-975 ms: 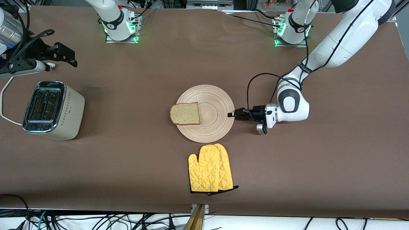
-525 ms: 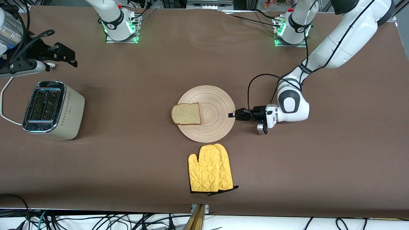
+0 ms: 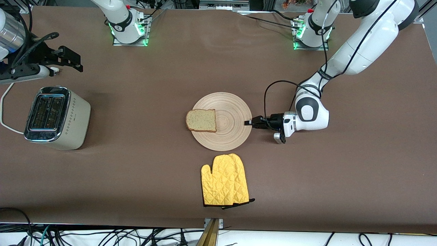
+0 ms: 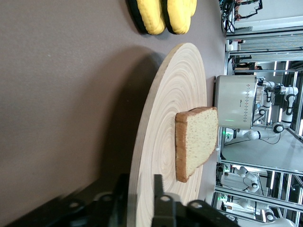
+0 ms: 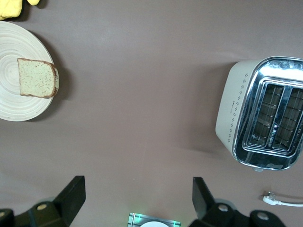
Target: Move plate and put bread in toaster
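The light-wood plate [image 3: 229,120] lies mid-table with the bread [image 3: 201,120] on its rim toward the right arm's end. My left gripper [image 3: 247,123] is letting go of the plate's rim at the left arm's end; in the left wrist view its jaws [image 4: 140,189] stand a little apart around the plate [image 4: 170,123] edge, one above and one below, with the bread [image 4: 196,142] close by. The cream toaster [image 3: 54,118] stands at the right arm's end. My right gripper [image 3: 70,60] waits open and empty over the table beside the toaster [image 5: 236,123].
A yellow quilted oven mitt [image 3: 223,180] lies nearer the front camera than the plate. The toaster's white cord [image 3: 5,109] loops on the table. The arm bases [image 3: 129,29] stand along the table's top edge.
The plate, with the bread on it, has slid a little toward the left arm's end as the left gripper draws back. The right arm has not moved.
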{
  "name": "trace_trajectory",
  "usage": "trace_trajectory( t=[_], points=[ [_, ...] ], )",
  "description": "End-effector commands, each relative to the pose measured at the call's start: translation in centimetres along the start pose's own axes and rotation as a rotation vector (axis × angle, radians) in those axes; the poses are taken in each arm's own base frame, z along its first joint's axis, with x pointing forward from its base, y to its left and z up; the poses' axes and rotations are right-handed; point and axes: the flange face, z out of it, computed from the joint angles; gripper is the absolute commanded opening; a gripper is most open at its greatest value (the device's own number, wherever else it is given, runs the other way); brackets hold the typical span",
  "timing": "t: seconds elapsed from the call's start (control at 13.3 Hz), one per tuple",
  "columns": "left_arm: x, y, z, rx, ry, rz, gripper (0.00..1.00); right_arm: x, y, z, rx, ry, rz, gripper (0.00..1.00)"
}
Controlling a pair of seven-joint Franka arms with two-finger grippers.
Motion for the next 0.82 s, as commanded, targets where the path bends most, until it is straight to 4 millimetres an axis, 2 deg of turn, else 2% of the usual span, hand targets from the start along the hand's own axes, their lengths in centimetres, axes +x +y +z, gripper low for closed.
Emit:
trace_trajectory(
  t=[0.0, 0.22, 0.38, 0.53, 0.67, 0.75],
  points=[
    [0.6, 0.5, -0.7, -0.022, 0.023, 0.024, 1.00, 0.0, 0.1, -0.1, 0.010, 0.017, 0.001, 1.00],
    [1.3, 1.1, -2.1, 0.013, 0.015, 0.063, 1.00, 0.6, -0.4, 0.4, 0.015, 0.026, -0.008, 1.00],
    [2.9, 2.5, -5.3, 0.083, -0.009, 0.090, 1.00, 1.5, -1.2, 1.3, 0.103, 0.030, -0.010, 1.00],
    [4.5, 4.8, -7.9, 0.138, -0.063, 0.102, 1.00, 2.6, -1.5, 3.2, 0.151, 0.043, 0.002, 1.00],
    [5.9, 7.1, -11.1, 0.216, -0.117, 0.128, 1.00, 3.5, -2.0, 6.2, 0.213, 0.072, 0.022, 1.00],
    [6.7, 8.4, -13.0, 0.254, -0.149, 0.155, 1.00, 3.9, -2.9, 7.6, 0.219, 0.086, 0.016, 1.00]
  ],
)
